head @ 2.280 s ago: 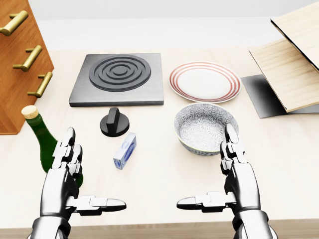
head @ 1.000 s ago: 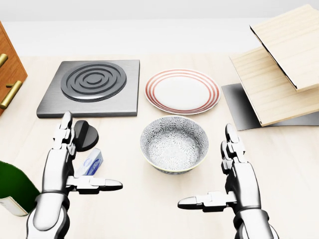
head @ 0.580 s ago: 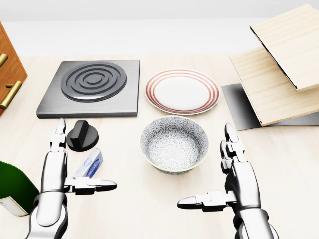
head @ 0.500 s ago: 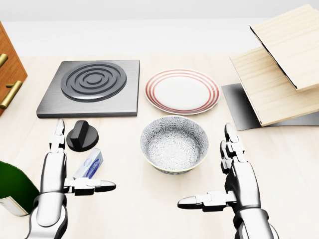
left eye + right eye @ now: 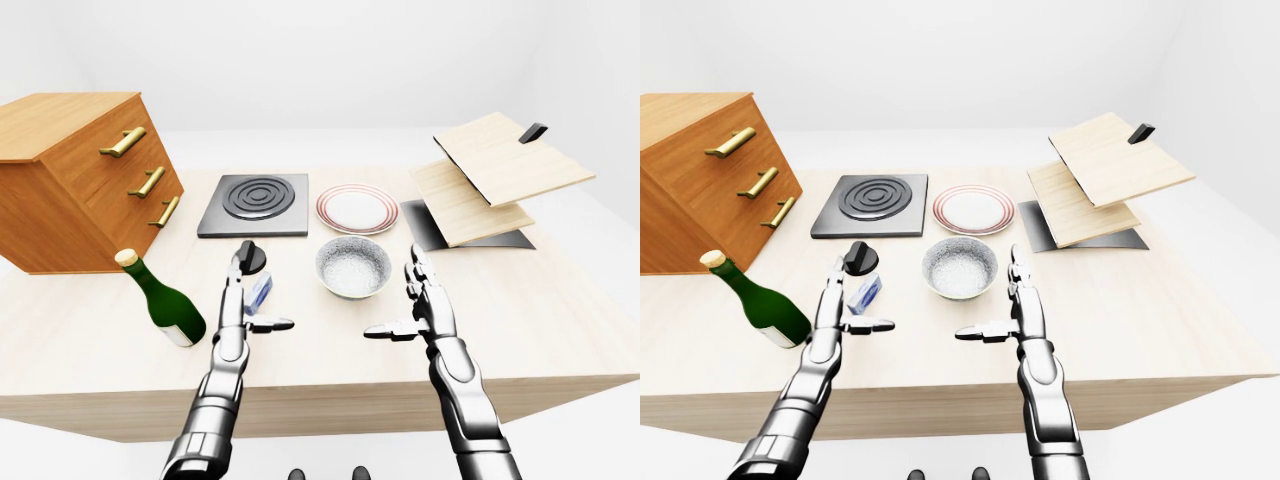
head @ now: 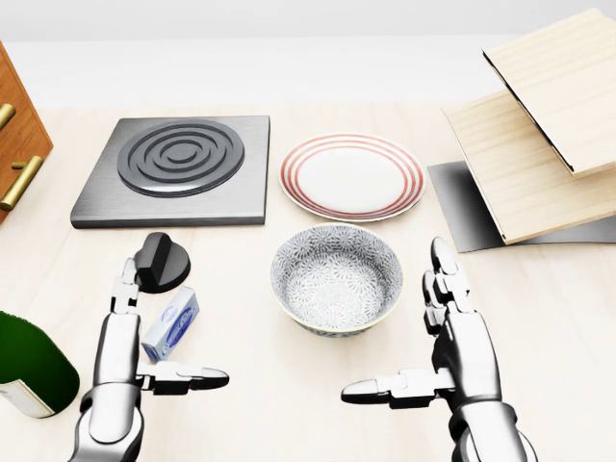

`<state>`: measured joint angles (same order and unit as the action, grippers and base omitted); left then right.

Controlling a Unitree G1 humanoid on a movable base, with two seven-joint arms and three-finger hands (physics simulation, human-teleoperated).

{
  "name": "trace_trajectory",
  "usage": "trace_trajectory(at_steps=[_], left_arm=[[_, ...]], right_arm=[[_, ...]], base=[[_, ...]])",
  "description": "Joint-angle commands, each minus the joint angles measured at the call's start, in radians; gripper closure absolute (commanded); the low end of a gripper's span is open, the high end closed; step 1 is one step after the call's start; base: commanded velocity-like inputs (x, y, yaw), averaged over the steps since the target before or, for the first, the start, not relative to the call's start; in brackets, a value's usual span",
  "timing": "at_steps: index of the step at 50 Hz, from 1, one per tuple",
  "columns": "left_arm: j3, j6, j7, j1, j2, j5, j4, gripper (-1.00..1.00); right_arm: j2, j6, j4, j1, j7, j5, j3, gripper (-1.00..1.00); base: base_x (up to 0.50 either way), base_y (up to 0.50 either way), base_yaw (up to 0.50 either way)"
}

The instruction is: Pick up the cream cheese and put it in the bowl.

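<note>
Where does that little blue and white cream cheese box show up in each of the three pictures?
Left-eye view: cream cheese just left of centre, beside the left hand.
Head view: lower left, between that hand's open fingers.
Right-eye view: left of centre.
Shared landmark: the black knob just above it, with the patterned bowl to its right.

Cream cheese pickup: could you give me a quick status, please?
Both robot hands open, left beside the cream cheese, right idle. Cheese lies on the table, bowl empty. Knob and bottle stand close by.
</note>
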<state>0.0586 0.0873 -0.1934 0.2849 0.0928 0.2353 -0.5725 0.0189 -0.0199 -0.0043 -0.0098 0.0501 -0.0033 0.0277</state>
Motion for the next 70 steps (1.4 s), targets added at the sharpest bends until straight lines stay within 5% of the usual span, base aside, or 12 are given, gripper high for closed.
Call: trace_trajectory(at_steps=[1, 13, 14, 15, 28, 40, 45, 52, 66, 68, 70], left_arm=[[-0.004, 0.0, -0.028, 0.028, 0.004, 0.015, -0.093, -1.0], [-0.004, 0.0, -0.049, 0.035, 0.009, 0.02, -0.126, -1.0], [-0.001, 0.0, -0.051, 0.033, 0.007, 0.011, -0.124, 0.62], [-0.001, 0.0, -0.037, 0.029, 0.007, 0.003, -0.114, 1.0], [0.008, 0.0, -0.05, 0.032, 0.009, -0.003, -0.071, 1.0], [0.018, 0.0, -0.057, 0.074, 0.027, -0.026, -0.137, 1.0], [0.019, 0.0, -0.045, 0.058, 0.025, -0.035, -0.09, 1.0], [0.015, 0.0, 0.037, 0.014, 0.02, -0.01, 0.273, 1.0], [-0.052, 0.0, 0.164, 0.12, -0.024, 0.117, 0.433, 1.0], [-0.068, -0.007, 0.191, 0.134, -0.038, 0.121, 0.444, 1.0], [-0.084, -0.039, 0.201, 0.163, -0.053, 0.152, 0.466, 1.0]], right_arm=[[0.0, -0.008, -0.014, 0.003, 0.005, 0.002, -0.002, -1.0], [-0.001, -0.005, -0.022, 0.012, 0.013, -0.002, -0.006, -1.0], [-0.002, -0.004, -0.022, 0.013, 0.015, -0.001, -0.006, -1.0], [-0.002, -0.003, -0.021, 0.013, 0.015, -0.002, -0.007, -1.0], [-0.003, -0.003, -0.024, 0.02, 0.027, -0.01, -0.016, -1.0], [-0.005, -0.042, -0.102, 0.037, 0.043, 0.01, -0.018, -1.0], [-0.006, -0.03, -0.09, 0.035, 0.042, 0.009, -0.018, -1.0], [0.002, -0.045, -0.109, 0.028, 0.043, 0.018, -0.001, -1.0], [0.033, -0.067, -0.127, -0.052, 0.032, 0.018, 0.053, -1.0], [0.04, -0.067, -0.136, -0.065, 0.033, 0.019, 0.062, -1.0], [0.046, -0.067, -0.162, -0.074, 0.035, 0.019, 0.067, -1.0]], base=[[0.0, 0.0, 0.0], [0.0, 0.0, 0.0], [0.0, 0.0, 0.0], [0.0, 0.0, 0.0], [0.0, 0.0, 0.0], [0.0, 0.0, 0.0], [0.0, 0.0, 0.0], [0.0, 0.0, 0.0], [0.0, 0.0, 0.0], [0.0, 0.0, 0.0], [0.0, 0.0, 0.0]])
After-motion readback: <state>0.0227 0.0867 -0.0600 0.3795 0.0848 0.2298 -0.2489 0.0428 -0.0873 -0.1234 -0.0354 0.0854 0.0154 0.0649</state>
